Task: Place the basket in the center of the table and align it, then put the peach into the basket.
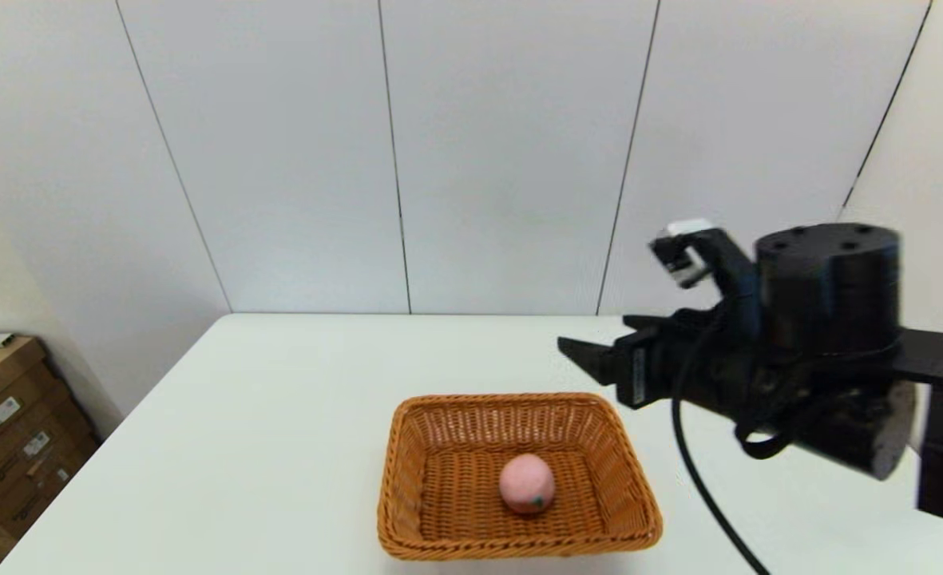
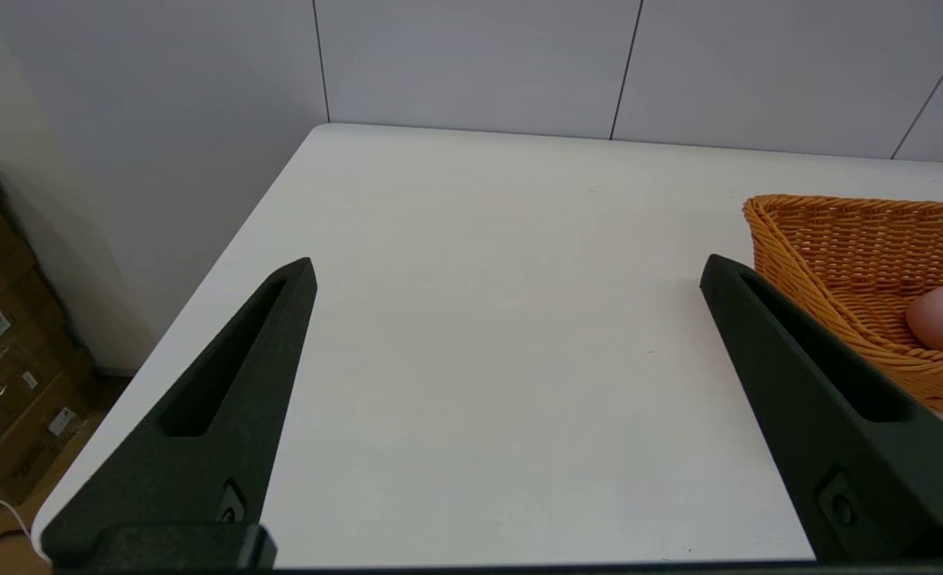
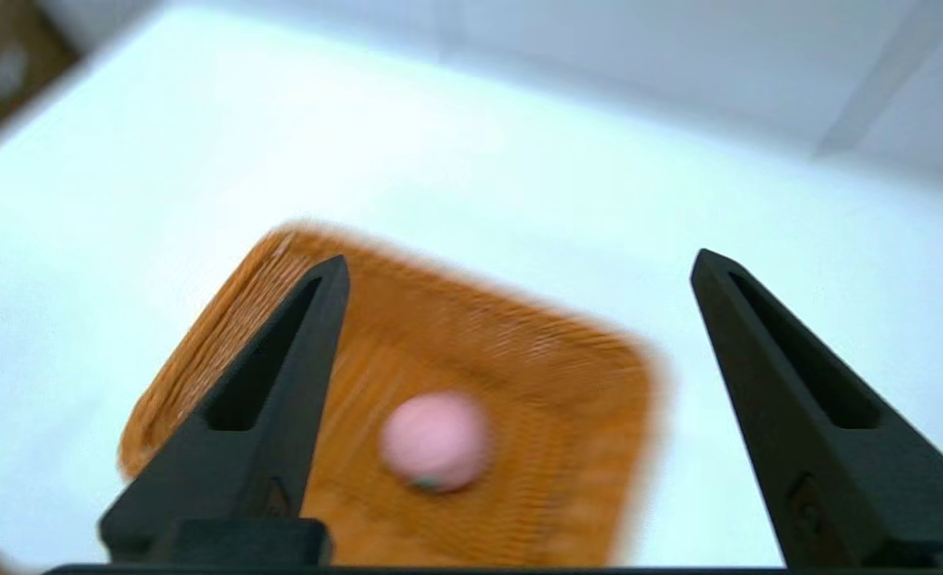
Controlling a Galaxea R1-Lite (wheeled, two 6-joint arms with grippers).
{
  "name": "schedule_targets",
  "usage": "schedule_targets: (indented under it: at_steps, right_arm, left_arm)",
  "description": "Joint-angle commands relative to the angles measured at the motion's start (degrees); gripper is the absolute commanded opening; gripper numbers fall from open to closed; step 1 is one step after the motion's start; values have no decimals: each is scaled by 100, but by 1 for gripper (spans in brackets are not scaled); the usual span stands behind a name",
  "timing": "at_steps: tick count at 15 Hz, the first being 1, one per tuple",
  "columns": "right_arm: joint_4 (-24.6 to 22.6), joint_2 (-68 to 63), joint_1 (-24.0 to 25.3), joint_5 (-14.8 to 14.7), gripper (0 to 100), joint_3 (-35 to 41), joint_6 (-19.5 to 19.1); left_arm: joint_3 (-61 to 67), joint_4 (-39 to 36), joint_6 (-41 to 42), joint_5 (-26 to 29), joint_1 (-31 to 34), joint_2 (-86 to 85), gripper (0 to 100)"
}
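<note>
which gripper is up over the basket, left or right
The right gripper, open, above the basket holding the peach. The left gripper is held back, short of the basket and to its left.

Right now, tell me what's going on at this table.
The peach lies inside the basket, which sits on the white table. The right gripper is up in the air beside the basket's far right corner, open and holding nothing. The left gripper is off to the basket's left, open too, over bare tabletop. Nothing is being held.
</note>
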State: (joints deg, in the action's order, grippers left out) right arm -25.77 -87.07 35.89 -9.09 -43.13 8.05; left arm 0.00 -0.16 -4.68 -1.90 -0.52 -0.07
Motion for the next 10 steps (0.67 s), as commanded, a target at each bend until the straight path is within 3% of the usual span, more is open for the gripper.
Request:
schedule_targets:
  at_steps: [1,2,4,6,10]
  right_arm:
    - [2,2414,-460,-602,100,1123,-1112]
    - [2,2835,-557,-646,100,1325,-1288]
    - [283,3609,-1330,-629,100,1685,-1341]
    - [1021,4294,-2183,-681,100,1931,-1341]
    - [2322,6123,-3018,-681,100,2441,-1288]
  left_arm:
    - [0,-2,-6,-3,0,-1,100]
    - [0,-2,-6,-3,0,-1,100]
    - [0,-2,-6,-3,0,-1,100]
    - [0,-2,-6,-3,0,-1,100]
    - [0,-2,-15,-3,0,-1,100]
